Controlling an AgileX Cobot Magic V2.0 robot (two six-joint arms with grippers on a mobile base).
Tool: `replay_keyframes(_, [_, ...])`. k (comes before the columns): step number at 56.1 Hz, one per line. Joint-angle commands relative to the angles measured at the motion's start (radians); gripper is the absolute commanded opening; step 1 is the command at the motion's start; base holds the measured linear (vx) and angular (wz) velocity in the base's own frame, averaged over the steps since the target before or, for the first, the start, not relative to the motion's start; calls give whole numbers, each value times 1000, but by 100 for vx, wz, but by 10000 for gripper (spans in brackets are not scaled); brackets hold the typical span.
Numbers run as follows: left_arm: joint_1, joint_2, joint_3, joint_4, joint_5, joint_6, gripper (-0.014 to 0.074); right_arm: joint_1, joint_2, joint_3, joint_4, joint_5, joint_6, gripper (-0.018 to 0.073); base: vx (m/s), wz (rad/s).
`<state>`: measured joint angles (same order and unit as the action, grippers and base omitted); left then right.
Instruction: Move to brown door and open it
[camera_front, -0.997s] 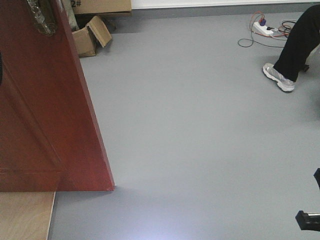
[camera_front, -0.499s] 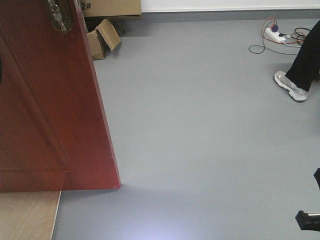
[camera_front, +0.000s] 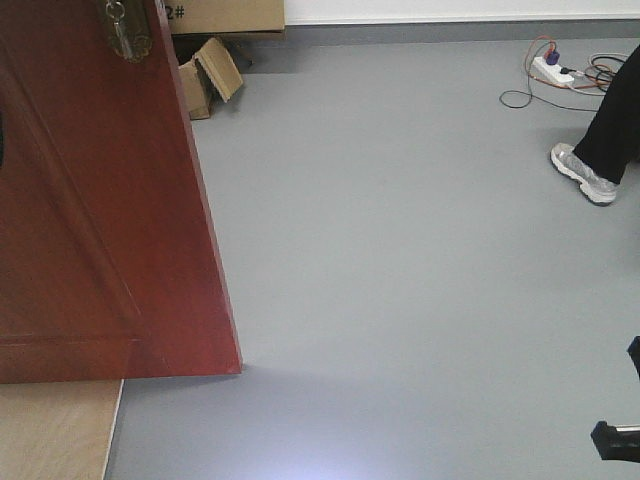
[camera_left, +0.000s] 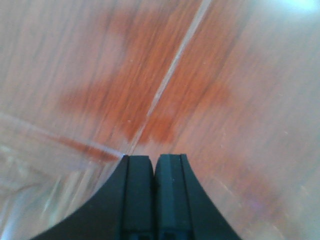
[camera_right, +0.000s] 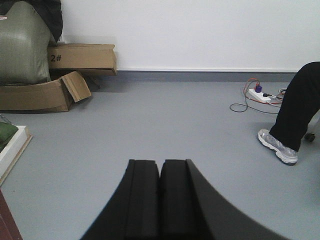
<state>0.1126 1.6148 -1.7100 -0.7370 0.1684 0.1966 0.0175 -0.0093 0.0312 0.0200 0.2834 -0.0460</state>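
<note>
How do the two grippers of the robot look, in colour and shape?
Both the left gripper and the right gripper are matte black. Each has two flat, blocky fingers with squared tips, and its body flares outward in a curve toward the camera. No cables or markings show on them.

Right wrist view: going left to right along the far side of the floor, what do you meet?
Green sack → open cardboard box → cardboard box marked "2#" → power strip with cables → person's leg and grey shoe.
</note>
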Motion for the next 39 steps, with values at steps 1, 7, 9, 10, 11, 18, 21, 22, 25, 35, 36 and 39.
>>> replay_keyframes(1, [-4, -45, -33, -14, -62, -2, -3, -1, -15, 4, -7, -82, -6, 0, 0, 0])
replay_keyframes(7, [-4, -45, -33, -14, -62, -2, -3, -1, -15, 4, -7, -82, -6, 0, 0, 0])
replay_keyframes(9, [-4, -45, -33, -14, -62, -2, -3, -1, -15, 4, -7, -82, -6, 0, 0, 0])
replay_keyframes(10, [-4, -45, -33, -14, -62, -2, -3, -1, -15, 4, -7, -82, -6, 0, 0, 0])
replay_keyframes(11, [-4, -45, -33, -12, -62, 0, -3, -1, -15, 4, -7, -82, -6, 0, 0, 0])
replay_keyframes(18, [-4, -57, -33, 28, -48, 12, -3, -1, -15, 4, -7, -82, -6, 0, 0, 0])
replay_keyframes(21, [-6, -83, -33, 69, 5, 20, -3, -1, -15, 4, -7, -82, -6, 0, 0, 0])
replay_keyframes(22, [-9, -91, -33, 85, 21, 23, -3, -1, -15, 4, -7, -82, -6, 0, 0, 0])
replay_keyframes(25, [-16, -122, -33, 153, 82, 24, -3, -1, -15, 4, -7, -82, -6, 0, 0, 0])
replay_keyframes(35, [-21, -236, 3, 322, 215, 1, -3, -1, -15, 4, -7, -82, -6, 0, 0, 0])
replay_keyframes(36, [-21, -255, 22, 332, 211, -5, -3, -1, -15, 4, -7, -82, -6, 0, 0, 0])
replay_keyframes(39, [-21, -310, 82, 375, 173, -33, -3, -1, -15, 4, -7, -82, -6, 0, 0, 0])
